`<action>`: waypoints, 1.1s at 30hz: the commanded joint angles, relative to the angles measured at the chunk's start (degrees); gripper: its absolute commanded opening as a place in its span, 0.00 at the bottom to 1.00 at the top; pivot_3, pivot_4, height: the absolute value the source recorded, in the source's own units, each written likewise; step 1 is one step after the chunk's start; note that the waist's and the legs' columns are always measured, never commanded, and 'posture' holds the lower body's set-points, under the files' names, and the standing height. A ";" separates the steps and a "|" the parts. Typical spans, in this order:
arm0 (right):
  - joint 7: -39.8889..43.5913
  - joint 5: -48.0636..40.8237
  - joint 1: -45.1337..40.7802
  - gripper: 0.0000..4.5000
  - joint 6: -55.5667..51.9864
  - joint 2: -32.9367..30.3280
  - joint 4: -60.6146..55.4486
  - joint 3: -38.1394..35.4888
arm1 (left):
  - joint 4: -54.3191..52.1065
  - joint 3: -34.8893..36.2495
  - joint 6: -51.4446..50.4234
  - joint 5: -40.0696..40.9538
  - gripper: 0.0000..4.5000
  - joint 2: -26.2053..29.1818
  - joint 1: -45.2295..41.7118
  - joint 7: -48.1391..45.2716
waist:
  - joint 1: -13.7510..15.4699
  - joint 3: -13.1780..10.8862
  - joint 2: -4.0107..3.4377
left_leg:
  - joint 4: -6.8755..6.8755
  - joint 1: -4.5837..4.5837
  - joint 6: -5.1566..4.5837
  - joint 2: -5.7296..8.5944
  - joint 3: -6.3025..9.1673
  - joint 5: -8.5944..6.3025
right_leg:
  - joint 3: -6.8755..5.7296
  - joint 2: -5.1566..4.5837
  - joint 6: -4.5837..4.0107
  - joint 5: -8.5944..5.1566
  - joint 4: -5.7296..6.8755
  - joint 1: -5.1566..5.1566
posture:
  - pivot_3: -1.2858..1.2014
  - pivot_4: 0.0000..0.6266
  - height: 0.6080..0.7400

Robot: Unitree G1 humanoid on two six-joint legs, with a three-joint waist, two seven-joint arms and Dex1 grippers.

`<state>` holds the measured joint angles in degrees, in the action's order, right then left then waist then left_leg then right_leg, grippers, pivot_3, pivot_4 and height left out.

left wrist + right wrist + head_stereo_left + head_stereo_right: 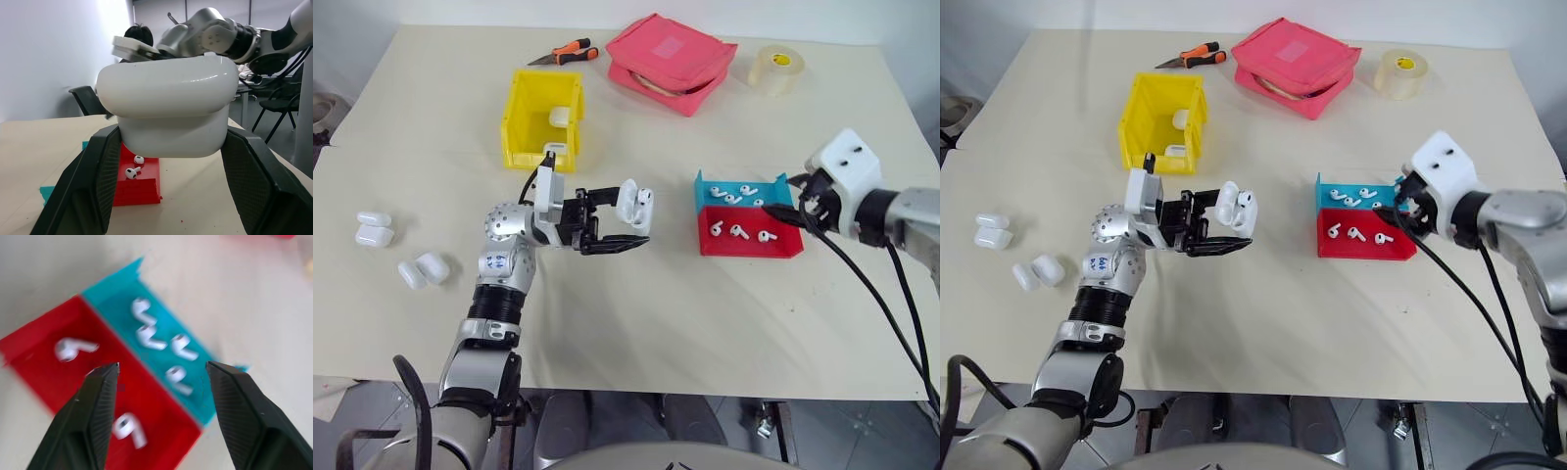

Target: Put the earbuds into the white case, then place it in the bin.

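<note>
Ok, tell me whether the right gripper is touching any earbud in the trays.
Apart. The right wrist view shows the right gripper open above the earbuds, which lie loose in the trays.

The left arm [499,284] is silver metal with black ribbed joints and a small blue marking on its forearm; its tool [625,223] has two black fingers behind a white wrist block; the right tool [791,201] is black too, under a white housing with two dark screws, trailing black cables.
</note>
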<state>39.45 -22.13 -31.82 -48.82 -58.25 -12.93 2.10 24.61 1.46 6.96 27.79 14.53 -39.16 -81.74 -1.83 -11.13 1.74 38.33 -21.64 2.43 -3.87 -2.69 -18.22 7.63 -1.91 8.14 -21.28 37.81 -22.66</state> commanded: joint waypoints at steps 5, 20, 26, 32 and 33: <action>0.66 8.39 -11.30 0.56 2.35 6.21 12.14 7.55 | -4.13 1.05 -0.15 0.66 0.61 1.72 1.43 2.16 | -0.34 0.00 0.00 | 0.15 0.00 0.00 0.00 -0.07 0.00 | 0.00 -0.05 0.01 0.01 0.12 -0.02 | 0.52 0.24 1.00; 7.91 18.78 -25.62 0.52 5.40 15.22 34.07 16.05 | -8.03 1.08 -1.44 1.15 0.61 3.08 3.68 4.54 | -1.67 0.00 -0.01 | 0.28 -0.04 -0.06 0.06 -0.10 -0.03 | -0.45 -0.47 0.04 0.02 0.17 -0.03 | 0.52 0.24 1.00; 10.30 21.75 -28.78 0.52 8.33 17.68 41.72 16.48 | -8.66 0.94 -1.41 1.25 0.61 2.81 4.14 5.04 | -1.93 0.00 -0.02 | 0.29 -0.04 -0.06 0.06 -0.10 -0.03 | -0.53 -0.48 0.04 0.02 0.18 -0.03 | 0.52 0.24 1.00; 12.43 24.39 -30.51 0.52 11.06 18.91 47.48 17.06 | -9.26 0.95 -1.55 1.43 0.61 2.79 4.62 5.22 | -2.45 -0.01 -0.02 | 0.30 -0.05 -0.06 0.07 -0.08 -0.03 | -0.72 -0.54 0.04 0.02 0.20 -0.03 | 0.52 0.24 1.00; 12.55 24.61 -30.71 0.52 11.57 19.18 48.31 16.88 | -9.41 0.96 -1.60 1.48 0.61 2.83 4.74 5.23 | -2.64 -0.01 -0.02 | 0.30 -0.05 -0.07 0.07 -0.08 -0.04 | -0.84 -0.58 0.04 0.02 0.20 -0.03 | 0.52 0.24 1.00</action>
<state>51.58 1.56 -60.89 -38.58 -39.20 34.77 19.84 17.92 1.88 5.36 27.88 17.28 -34.87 -76.83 -4.47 -11.13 1.72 38.63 -21.69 2.36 -3.79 -2.77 -18.26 6.74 -2.51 8.18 -21.26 38.01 -22.68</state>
